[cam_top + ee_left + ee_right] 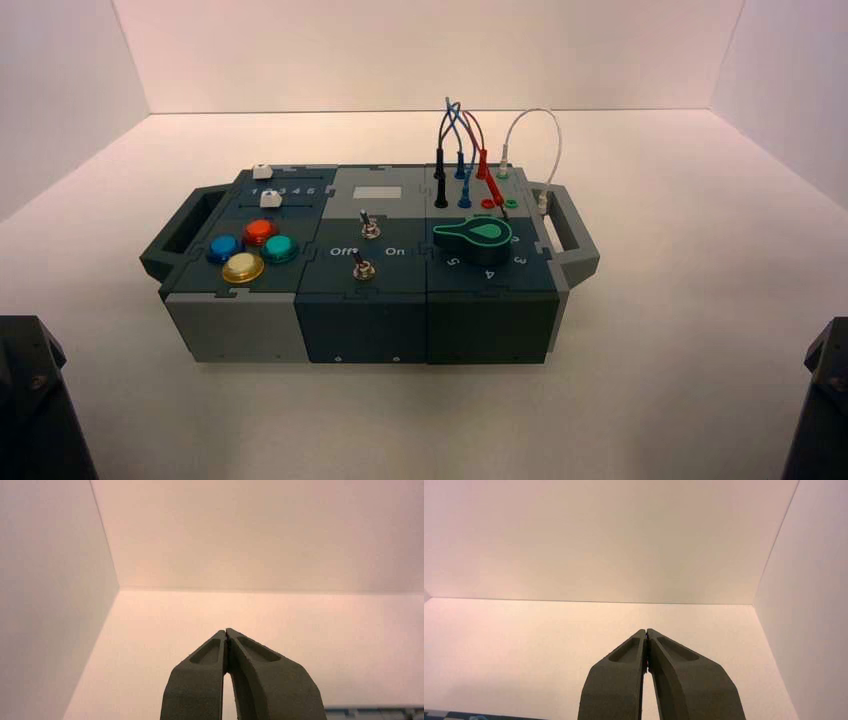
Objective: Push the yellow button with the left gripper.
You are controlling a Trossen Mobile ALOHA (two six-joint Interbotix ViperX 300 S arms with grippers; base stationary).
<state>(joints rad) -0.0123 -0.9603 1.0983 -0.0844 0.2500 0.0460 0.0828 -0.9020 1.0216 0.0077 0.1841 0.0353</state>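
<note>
The yellow button is an amber dome at the near left corner of the box's top, in front of the blue button, the red-orange button and the teal button. Nothing touches it. My left gripper is shut with its tips together on nothing, pointing at bare table and wall. Only the black bulk of the left arm shows in the high view, at the near left, well short of the box. My right gripper is likewise shut and empty, its arm parked at the near right.
The grey box stands mid-table with a handle at each end. It carries two white sliders, two toggle switches, a green knob and plugged wires. White walls enclose the table.
</note>
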